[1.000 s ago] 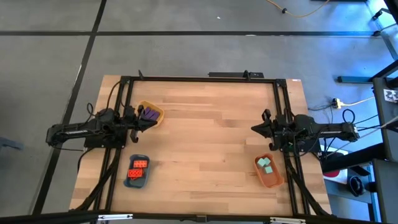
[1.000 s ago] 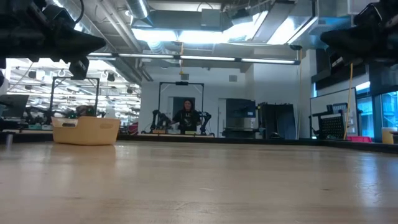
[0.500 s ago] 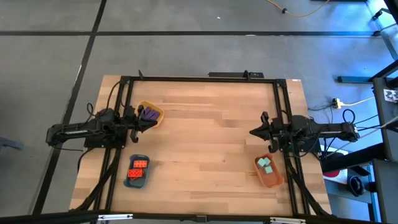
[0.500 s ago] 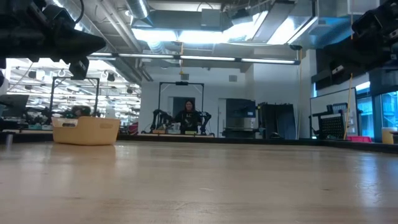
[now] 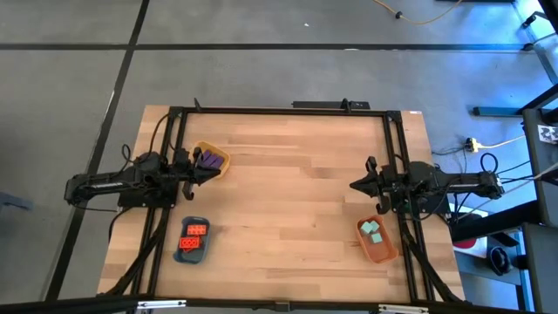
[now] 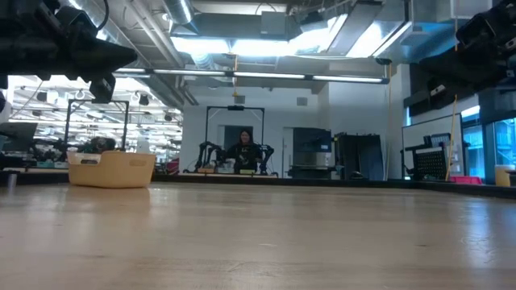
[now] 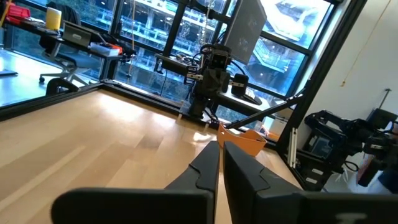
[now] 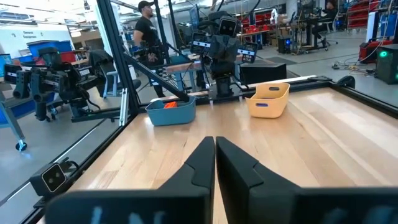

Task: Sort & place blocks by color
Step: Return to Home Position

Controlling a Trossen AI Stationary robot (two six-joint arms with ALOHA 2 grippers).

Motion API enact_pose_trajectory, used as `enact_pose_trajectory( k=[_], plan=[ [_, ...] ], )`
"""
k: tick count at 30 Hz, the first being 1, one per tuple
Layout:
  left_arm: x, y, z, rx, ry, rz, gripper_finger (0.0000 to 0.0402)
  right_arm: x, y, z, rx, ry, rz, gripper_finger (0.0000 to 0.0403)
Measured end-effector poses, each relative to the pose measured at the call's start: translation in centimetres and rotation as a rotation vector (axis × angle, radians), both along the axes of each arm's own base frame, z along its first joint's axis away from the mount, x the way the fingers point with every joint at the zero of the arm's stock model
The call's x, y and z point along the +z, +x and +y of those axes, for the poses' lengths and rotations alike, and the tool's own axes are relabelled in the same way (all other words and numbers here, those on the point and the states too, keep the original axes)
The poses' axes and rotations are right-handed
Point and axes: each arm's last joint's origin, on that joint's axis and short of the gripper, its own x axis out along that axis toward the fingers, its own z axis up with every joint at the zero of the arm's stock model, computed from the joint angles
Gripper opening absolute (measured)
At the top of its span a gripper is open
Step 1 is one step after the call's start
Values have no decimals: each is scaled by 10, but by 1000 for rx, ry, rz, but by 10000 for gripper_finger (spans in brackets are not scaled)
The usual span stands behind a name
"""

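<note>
Sort looks done. Purple blocks [image 5: 209, 160] are in the yellow tray [image 5: 223, 160], just beside the left gripper [image 5: 192, 171] tips. Orange-red blocks [image 5: 193, 234] are in the blue tray [image 5: 190, 255], off to that gripper's side. Mint blocks [image 5: 373, 231] are in the orange tray [image 5: 381, 253], beside and behind the right gripper [image 5: 355, 184] tips. Both jaw pairs are pressed together, holding nothing. Step reads as homing. Next move: no grasp needed, park both arms clear of the trays.

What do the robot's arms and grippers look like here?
Both are matte black with chunky joints: the left arm and the right arm. Dark cables loop by the right arm's base. The left gripper and right gripper each end in two dark, tapered fingers. Small markings show.
</note>
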Motion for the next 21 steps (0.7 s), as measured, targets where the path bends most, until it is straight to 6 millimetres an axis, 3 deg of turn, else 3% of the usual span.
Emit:
enact_pose_trajectory(
  k=[11, 21],
  plan=[
    [0, 0, 0, 0, 0, 0, 1, 0, 0, 0, -1, 0, 0, 18],
    [0, 0, 0, 0, 0, 0, 21, 1, 0, 0, -1, 0, -2, 18]
  ],
)
